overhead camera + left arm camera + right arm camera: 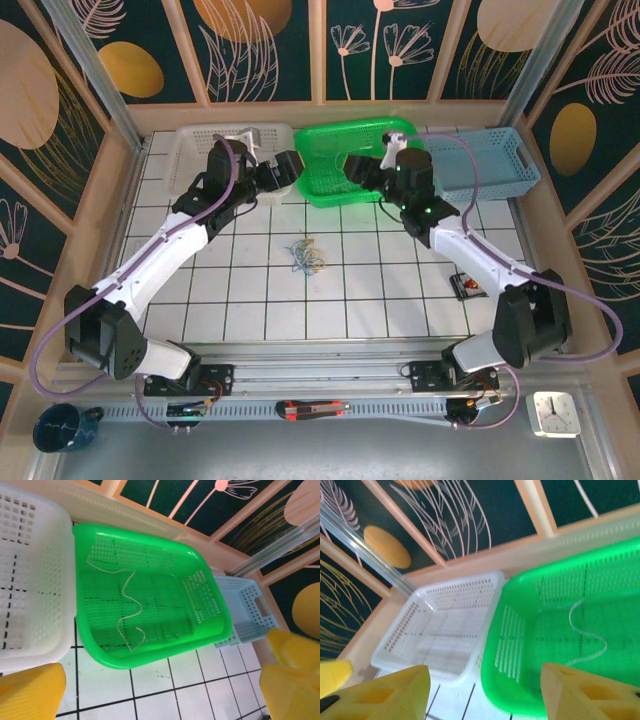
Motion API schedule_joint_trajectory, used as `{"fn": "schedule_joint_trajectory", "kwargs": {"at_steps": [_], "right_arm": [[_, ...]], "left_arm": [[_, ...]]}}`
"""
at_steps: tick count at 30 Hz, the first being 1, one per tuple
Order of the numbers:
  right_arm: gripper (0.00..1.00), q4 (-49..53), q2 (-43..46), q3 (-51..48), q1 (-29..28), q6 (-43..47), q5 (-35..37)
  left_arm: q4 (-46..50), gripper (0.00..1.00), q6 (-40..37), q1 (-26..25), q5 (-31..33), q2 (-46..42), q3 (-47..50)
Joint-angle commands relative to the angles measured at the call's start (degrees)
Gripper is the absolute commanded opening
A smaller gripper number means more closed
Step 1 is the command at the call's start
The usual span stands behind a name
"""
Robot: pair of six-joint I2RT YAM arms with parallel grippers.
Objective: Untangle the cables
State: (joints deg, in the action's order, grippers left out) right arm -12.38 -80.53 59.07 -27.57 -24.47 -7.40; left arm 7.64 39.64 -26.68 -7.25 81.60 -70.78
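Your left gripper [290, 172] and right gripper [365, 170] hang released above the green basket [202, 600], likely because one pale cable [125, 587] lies sorted there, apart from the tangled clump [305, 254].

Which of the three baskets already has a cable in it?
The green basket, the middle one between the white basket and the blue basket: a single pale wavy strand lies loose on its floor.

The white tiled bench [380, 300] carries three baskets along its far edge: a white basket [200, 135] at 11 o'clock, a green basket [325, 165] at 12 and a blue basket [490, 160] at 1. A small clump of cables [305, 254] lies near the centre. A small red-and-black object [466, 286] sits at 4 o'clock.
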Motion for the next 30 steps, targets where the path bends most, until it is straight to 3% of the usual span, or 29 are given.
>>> {"fn": "schedule_joint_trajectory", "kwargs": {"at_steps": [1, 7, 15, 24, 30], "right_arm": [[0.60, 1.4, 5.2, -4.2, -1.4, -2.4, 2.6], [0.60, 3.8, 7.9, -9.6, -4.3, -2.5, 2.9], [0.59, 6.1, 2.8, -10.5, -9.0, -0.6, -3.2], [0.59, 15.0, -11.2, -0.3, -13.1, 4.4, -8.4], [0.56, 14.2, -16.8, 0.8, -13.9, 4.6, -10.9]], "left_arm": [[2.0, 0.99, 1.9, 0.2, -2.9, -0.2, -1.0], [1.8, 0.99, 2.5, 0.2, -4.0, -0.9, -1.4], [1.9, 0.99, -0.5, 0.3, -3.4, -2.6, 0.1], [-10.0, 0.99, 3.2, 0.3, 3.3, -12.5, 23.8], [-15.4, 0.99, 6.3, 0.4, 7.9, -16.5, 35.7]]}}
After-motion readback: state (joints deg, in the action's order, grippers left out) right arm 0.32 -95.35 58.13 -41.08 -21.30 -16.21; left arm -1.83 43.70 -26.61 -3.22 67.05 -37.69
